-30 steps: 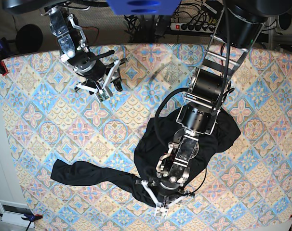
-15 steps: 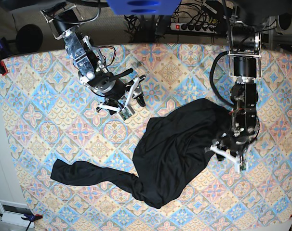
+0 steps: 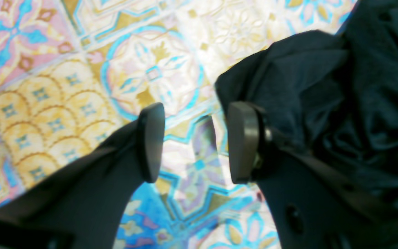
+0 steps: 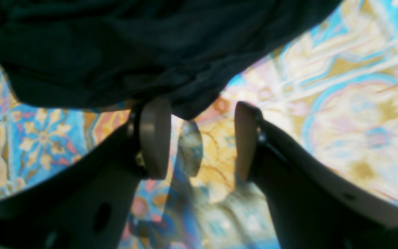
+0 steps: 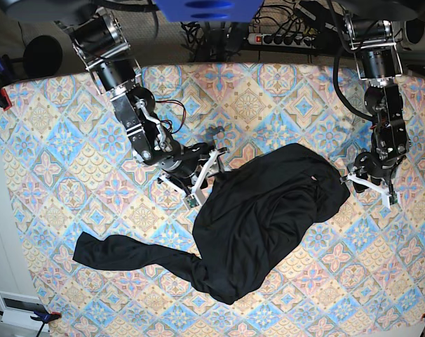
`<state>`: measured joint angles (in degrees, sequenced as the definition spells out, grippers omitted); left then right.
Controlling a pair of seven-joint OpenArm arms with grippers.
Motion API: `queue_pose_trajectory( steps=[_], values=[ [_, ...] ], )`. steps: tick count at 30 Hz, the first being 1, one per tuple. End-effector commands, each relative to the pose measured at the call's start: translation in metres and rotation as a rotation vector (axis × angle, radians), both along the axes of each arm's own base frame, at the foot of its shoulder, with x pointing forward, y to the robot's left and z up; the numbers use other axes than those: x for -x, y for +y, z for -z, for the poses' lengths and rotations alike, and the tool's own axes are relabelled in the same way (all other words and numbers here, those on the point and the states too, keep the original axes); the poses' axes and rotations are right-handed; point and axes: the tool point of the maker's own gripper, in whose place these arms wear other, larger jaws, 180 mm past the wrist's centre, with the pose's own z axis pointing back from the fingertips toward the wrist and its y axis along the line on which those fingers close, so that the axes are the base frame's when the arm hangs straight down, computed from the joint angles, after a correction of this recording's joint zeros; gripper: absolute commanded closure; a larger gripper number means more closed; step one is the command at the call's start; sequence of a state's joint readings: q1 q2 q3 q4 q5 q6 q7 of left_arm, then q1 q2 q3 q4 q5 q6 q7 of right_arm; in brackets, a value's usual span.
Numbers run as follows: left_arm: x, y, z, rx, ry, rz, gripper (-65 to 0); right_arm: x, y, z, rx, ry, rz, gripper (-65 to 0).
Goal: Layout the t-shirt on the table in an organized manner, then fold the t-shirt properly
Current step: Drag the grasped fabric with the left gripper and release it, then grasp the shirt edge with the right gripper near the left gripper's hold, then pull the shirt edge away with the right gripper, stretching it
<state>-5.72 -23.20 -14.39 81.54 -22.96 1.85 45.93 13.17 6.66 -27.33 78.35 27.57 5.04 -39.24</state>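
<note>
T-shirt (image 5: 268, 217) is still lying crumpled on the table (image 5: 58, 140), so you are only beginning the layout; both grippers, left (image 5: 370, 186) and right (image 5: 202, 175), are standing with fingers apart, gripping nothing.

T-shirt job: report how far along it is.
Done: nothing finished; the t-shirt lies bunched on the table, one sleeve trailing out. In hand: both grippers, left and right, sit open at opposite edges of the fabric, gripping nothing. Left: flattening it out, then all the folding.

left gripper (image 3: 192, 141) jaws apart, right gripper (image 4: 202, 138) jaws apart, both empty
</note>
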Motion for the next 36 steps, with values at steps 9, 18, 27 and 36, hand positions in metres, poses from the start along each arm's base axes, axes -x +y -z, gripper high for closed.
queue_pose_trajectory(
  steps=[9,18,27,36],
  values=[
    [-0.008,0.004,-0.026,-0.034,-0.076,0.013,-28.6,-0.031,0.01,-0.002,-0.013,0.005,0.025,-28.4],
    [-0.008,0.001,-0.029,-0.037,-0.085,0.023,-28.6,-0.022,0.03,0.017,-0.03,0.074,-0.011,-23.3],
    [-0.007,-0.001,-0.028,-0.036,-0.083,0.025,-28.6,-0.045,-0.001,-0.058,-0.167,-0.125,0.066,0.0],
    [-0.007,-0.001,-0.027,-0.036,-0.081,0.026,-28.6,-0.041,-0.133,-0.098,-0.316,-0.174,0.298,0.0]
  ],
)
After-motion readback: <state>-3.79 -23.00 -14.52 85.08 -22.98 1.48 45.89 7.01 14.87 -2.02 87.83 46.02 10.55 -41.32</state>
